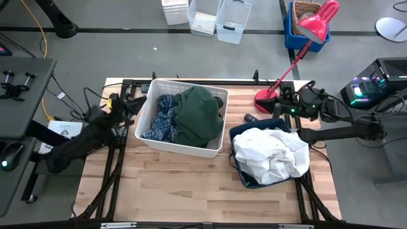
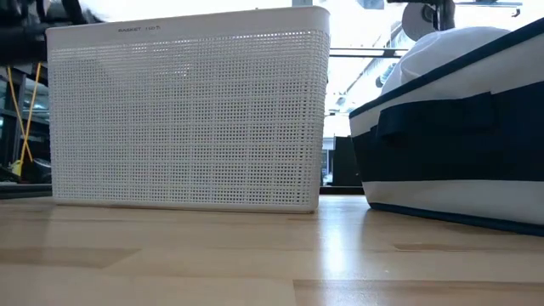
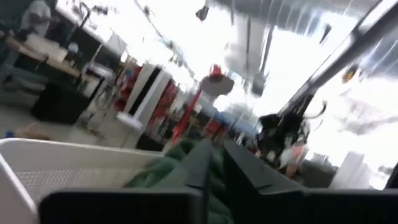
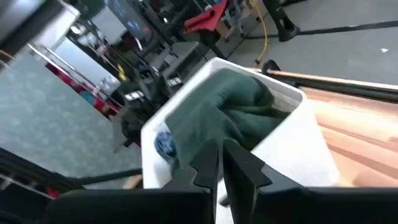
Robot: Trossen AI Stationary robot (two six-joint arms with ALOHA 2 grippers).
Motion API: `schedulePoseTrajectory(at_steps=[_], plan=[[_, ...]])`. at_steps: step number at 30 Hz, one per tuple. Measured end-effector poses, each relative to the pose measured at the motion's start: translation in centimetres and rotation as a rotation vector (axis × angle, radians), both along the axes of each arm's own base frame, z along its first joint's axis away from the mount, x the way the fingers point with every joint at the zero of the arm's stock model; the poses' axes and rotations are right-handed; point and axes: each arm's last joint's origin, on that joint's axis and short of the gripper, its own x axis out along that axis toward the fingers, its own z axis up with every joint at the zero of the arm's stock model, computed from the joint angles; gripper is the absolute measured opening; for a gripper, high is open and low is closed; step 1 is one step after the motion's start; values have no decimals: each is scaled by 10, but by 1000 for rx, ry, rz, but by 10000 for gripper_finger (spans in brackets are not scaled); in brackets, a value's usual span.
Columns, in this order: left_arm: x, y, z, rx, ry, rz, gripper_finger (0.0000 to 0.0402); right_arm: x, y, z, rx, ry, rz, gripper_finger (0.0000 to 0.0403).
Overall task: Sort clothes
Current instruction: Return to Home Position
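Clothes lie in two containers; both arms sit at the table's sides, pincers closed on nothing.

Dial centred on the table (image 1: 191,191), 6 o'clock at the front edge. Nearest, at 3 o'clock, the navy bin (image 1: 245,179) holds the white garment (image 1: 270,156), heaped above its rim. Farther back at 11 o'clock, the white lattice basket (image 1: 147,130) holds the plaid shirt (image 1: 162,122) in its 9 o'clock half. The dark green garment (image 1: 200,114) is mounded in its 3 o'clock half. The left gripper (image 3: 216,149) is at 10 o'clock, just beside the basket, fingers pressed together and empty. The right gripper (image 4: 221,149) is at 2 o'clock, fingers likewise together and empty, facing the basket. The red lamp (image 1: 266,102) has its base close by the right gripper, toward the far edge.
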Motion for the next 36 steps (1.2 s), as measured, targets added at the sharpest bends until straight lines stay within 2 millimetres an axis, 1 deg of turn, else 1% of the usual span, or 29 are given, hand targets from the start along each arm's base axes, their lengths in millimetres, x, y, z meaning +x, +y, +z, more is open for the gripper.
schedulePoseTrajectory(at_steps=[1,2,4,7,11,17,24,31,36], plan=[[2,1,-6,-7,-37,-6,17,1,0,1,7,-17,-1,18],[3,2,-13,-24,-62,-16,10,2,1,2,9,-31,-2,16],[7,4,-24,-74,-66,-36,12,4,2,5,18,-64,2,6],[10,3,-27,-86,-19,-44,3,4,5,7,41,-96,12,4],[15,-2,-30,-92,13,-80,1,4,9,7,48,-99,18,1],[19,-7,-33,-111,36,-14,0,2,16,9,29,-101,70,1],[21,-12,-35,-106,74,-52,0,-12,31,13,-34,-115,204,0],[21,-12,-35,-126,61,-65,0,-31,49,3,-93,-8,369,0],[21,-12,-35,-125,59,-67,0,-52,49,0,-187,18,386,0]])
